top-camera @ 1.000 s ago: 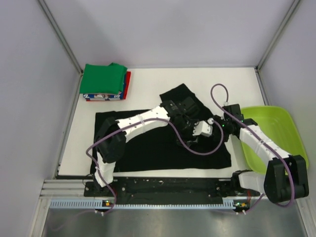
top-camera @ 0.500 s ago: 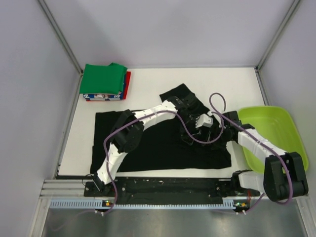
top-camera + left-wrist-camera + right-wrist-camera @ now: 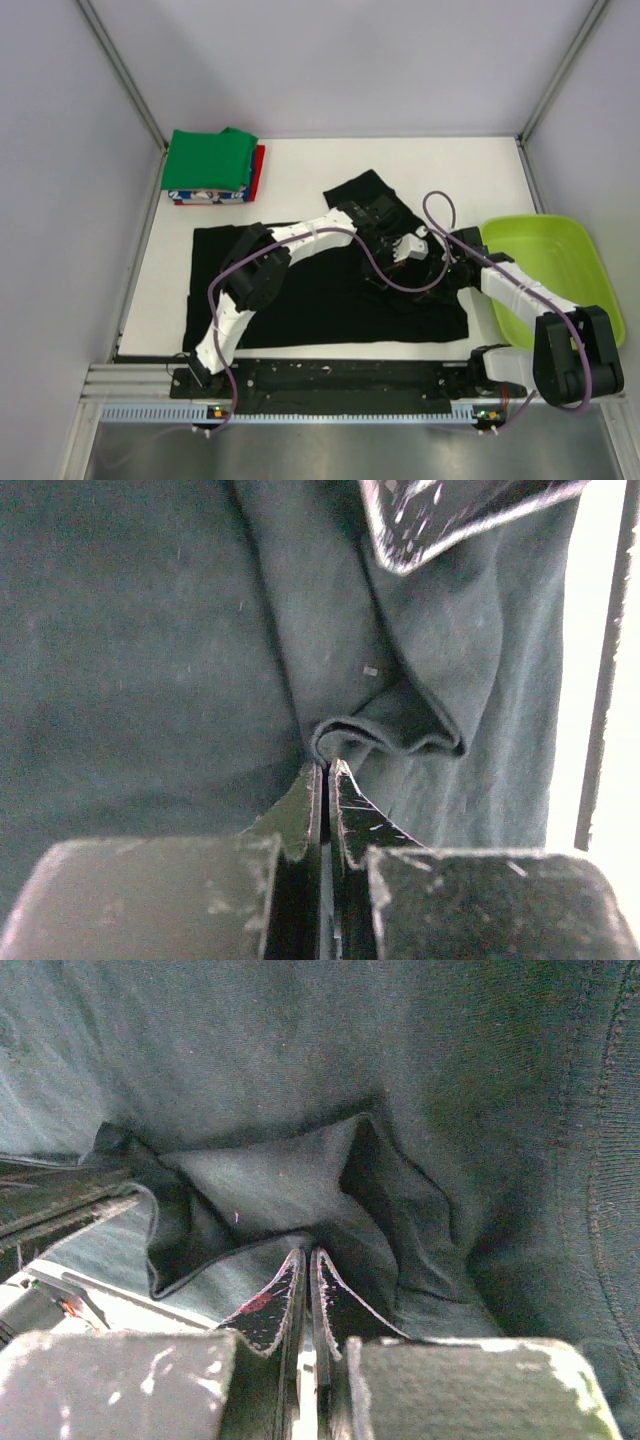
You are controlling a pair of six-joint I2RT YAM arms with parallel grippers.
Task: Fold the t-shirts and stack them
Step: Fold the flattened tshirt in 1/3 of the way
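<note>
Found black shirt (image 3: 300, 290) spread over bench (image 3: 300, 170) front, right part bunched under both wrists. Fingertips not visible from above. Close up: left gripper (image 3: 327, 770) pinched tight on a raised fold; right gripper (image 3: 305, 1258) likewise clamped on shirt edge. Folded stack (image 3: 212, 165) in far-left corner, only green top fully shown. Tub (image 3: 550, 270) at right edge. Bare bench behind shirt.

The left gripper (image 3: 325, 770) was open a moment ago. Now it has pinched shut on a fold of the black t-shirt (image 3: 140, 640) right at its tips. The right gripper (image 3: 305, 1257) has closed too, nipping the cloth bunched just ahead of it. Both have come down lower.
</note>
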